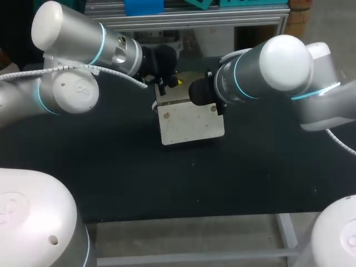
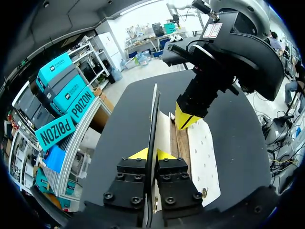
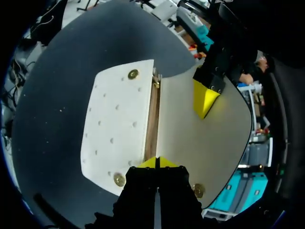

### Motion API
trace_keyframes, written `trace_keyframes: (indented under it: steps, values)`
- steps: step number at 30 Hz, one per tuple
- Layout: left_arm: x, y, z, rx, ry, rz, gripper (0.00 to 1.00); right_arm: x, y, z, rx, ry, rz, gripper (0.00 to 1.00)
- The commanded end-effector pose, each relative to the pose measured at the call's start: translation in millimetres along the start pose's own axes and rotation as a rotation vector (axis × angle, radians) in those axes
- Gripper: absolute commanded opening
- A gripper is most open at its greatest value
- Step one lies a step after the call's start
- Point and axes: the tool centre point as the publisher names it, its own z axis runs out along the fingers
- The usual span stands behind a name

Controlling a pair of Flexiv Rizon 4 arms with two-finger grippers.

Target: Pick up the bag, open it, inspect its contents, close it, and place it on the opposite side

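A cream speckled bag (image 1: pixel 192 119) with brass snaps stands on the black table, its flap lifted. In the left wrist view my left gripper (image 2: pixel 153 153) is shut on the thin flap (image 2: pixel 153 109), which shows edge-on between the yellow tips. The bag's front panel (image 2: pixel 205 152) lies beside it. My right gripper (image 3: pixel 157 163) is shut on the bag's mouth edge, where the front panel (image 3: pixel 119 129) meets the raised flap (image 3: pixel 205 143). A narrow brown gap (image 3: pixel 152 119) shows between them; the contents are hidden. In the head view both wrists crowd the bag's top and mostly hide the fingers.
The black tabletop (image 1: pixel 111 167) spreads out on all sides of the bag, which stands near the back middle. The table's front edge (image 1: pixel 183 218) runs across close to my bases. Both arms meet above the bag.
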Motion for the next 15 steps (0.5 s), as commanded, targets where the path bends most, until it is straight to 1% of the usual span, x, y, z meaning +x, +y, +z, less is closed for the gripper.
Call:
trace_keyframes:
  steps: [1,5,8,13,15]
  values:
    - [-4.1,-0.4,-0.8,0.012,0.013,-0.002,0.00,-2.4,-3.5,9.5,0.009,0.003,0.002,0.00]
    - [-6.1,-1.2,-1.3,0.034,0.017,-0.011,0.00,-1.2,-7.0,18.7,0.013,0.025,0.008,0.00]
    - [-7.3,-1.4,-1.4,0.042,0.013,-0.025,0.00,4.9,-5.3,24.2,0.004,0.045,0.008,0.00]
    - [-9.8,-1.9,-0.6,0.047,0.001,-0.048,0.00,16.0,2.0,24.8,-0.008,0.062,-0.001,0.00]
    - [-10.9,-2.2,-0.9,0.053,-0.006,-0.058,0.00,18.6,3.8,23.9,0.002,0.069,-0.010,0.00]
